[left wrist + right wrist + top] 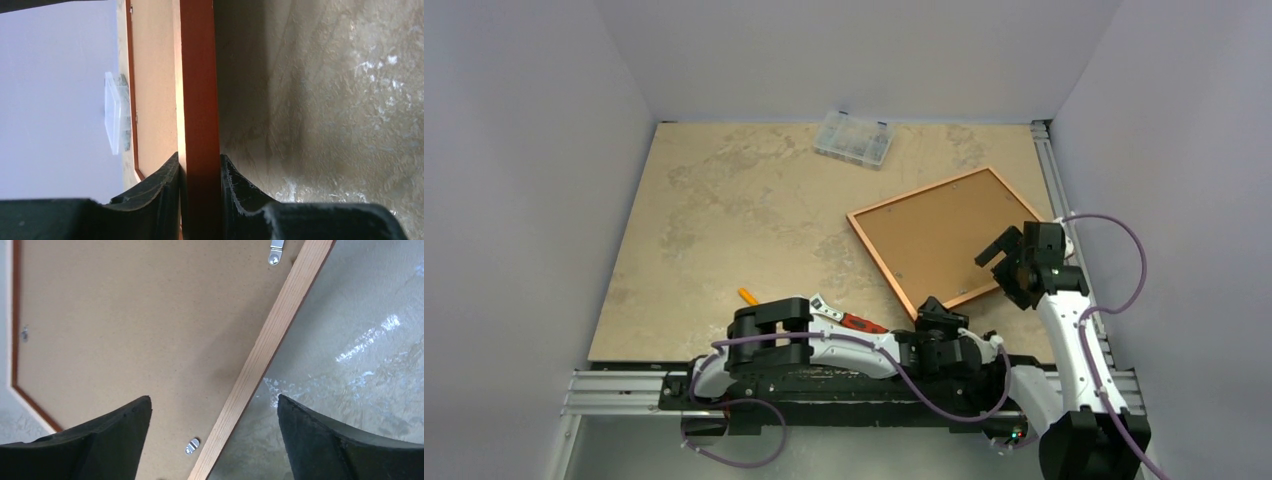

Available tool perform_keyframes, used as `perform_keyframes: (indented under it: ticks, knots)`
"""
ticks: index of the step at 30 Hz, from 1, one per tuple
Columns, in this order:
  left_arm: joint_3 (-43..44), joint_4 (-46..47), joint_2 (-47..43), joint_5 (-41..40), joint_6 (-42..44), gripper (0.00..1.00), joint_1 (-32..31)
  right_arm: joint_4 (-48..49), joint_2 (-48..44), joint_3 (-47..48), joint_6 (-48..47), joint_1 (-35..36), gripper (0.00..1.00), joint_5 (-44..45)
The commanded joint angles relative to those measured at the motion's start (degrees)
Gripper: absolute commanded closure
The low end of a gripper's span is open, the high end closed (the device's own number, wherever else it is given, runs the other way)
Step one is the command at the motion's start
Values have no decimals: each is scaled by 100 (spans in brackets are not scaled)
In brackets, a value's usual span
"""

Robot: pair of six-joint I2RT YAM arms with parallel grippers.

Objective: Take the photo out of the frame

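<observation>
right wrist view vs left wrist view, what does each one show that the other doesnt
Only the right wrist view: two metal clips close up, set beside the pale bare-wood back of the frame, and the right gripper open, one finger on either side of that rail. Only the left wrist view: the left gripper closed on the frame's red-orange outer edge, and a clear plastic box beyond the frame. Both: the frame, the brown backing board and the tan table.
</observation>
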Motion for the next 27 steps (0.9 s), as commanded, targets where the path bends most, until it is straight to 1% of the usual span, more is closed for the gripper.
perform_keyframes:
  ticks: [1,4,6,9,13,17,20,23,24,27]
  knots:
    - [406,-724,-487,616,-928,100,217,250,-232,220,-383,33,2,83]
    - [504,-1091,-641,855,-1254,100,318,172,-315,220,-374,-10,2,119]
    - [563,-1223,-742,935,-1371,100,333,299,-388,137,-393,-92,2,-4]
    - [681,-1530,-901,1188,-1626,100,366,690,-436,-30,-458,-208,2,-436]
    - [863,-1857,-990,1437,-1893,100,395,1253,-348,-67,-433,-236,2,-1257]
    - [896,-1946,-1087,1549,-1952,100,418,1468,-232,82,-319,-234,4,-1513]
    - [951,-2059,-1134,1641,-2065,100,459,1453,-71,241,-21,-235,13,-1520]
    - [1072,-2191,-1157,1707,-2172,100,465,1321,285,397,289,-235,30,-1485]
    - [1098,-2213,-1167,1757,-2205,100,469,1233,419,462,355,-233,33,-1408]
    - [1202,-2274,-1178,1828,-2273,100,468,1103,725,629,387,-235,36,-1322]
